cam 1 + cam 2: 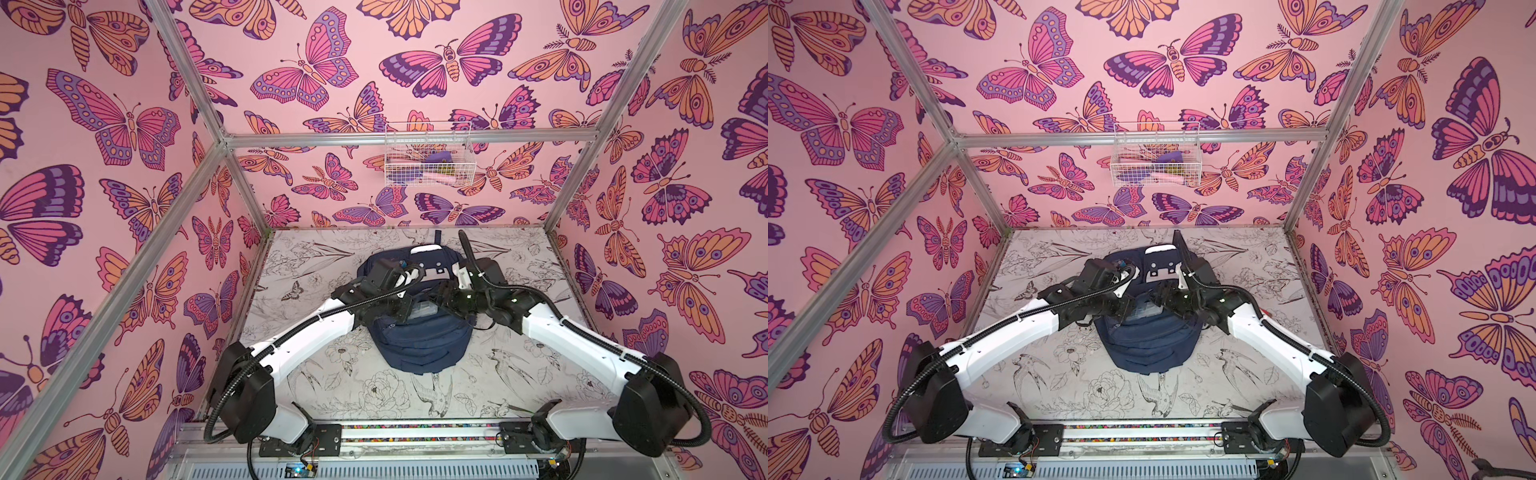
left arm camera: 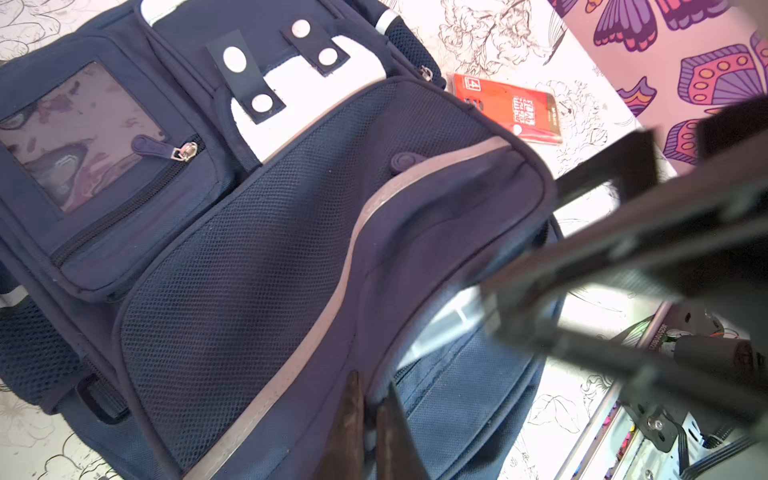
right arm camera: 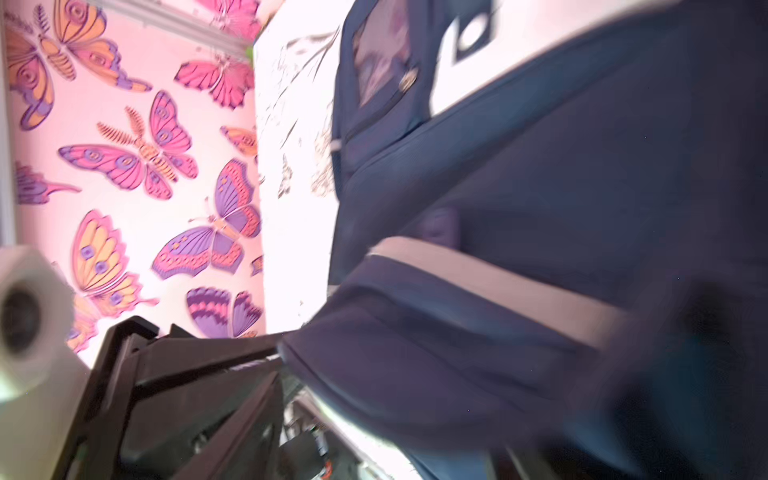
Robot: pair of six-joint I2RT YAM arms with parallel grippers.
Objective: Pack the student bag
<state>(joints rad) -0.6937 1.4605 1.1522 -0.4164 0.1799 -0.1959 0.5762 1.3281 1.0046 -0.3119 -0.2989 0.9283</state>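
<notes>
Where the bag lies: on the desk [image 1: 332, 386], at its middle, with the student bag [image 1: 419, 349] flat, front up, top loop toward 12 o'clock and base toward 6.
Right pincer [image 1: 444, 305]: mine, reaching in from 3 o'clock over the open front pocket. It is released.
Left pincer [image 2: 372, 380]: clenched on the striped flap of that pocket, lifting its mouth.
Red packet [image 2: 505, 106]: on the desk just beside the bag, about 2 o'clock by my reckoning, and not packed.
Clear case [image 2: 446, 328]: showing in the pocket's mouth, partly in.
Done, I judge: one item nearly stowed.
Left, I judge: seat the case, add the packet, zip up.
</notes>
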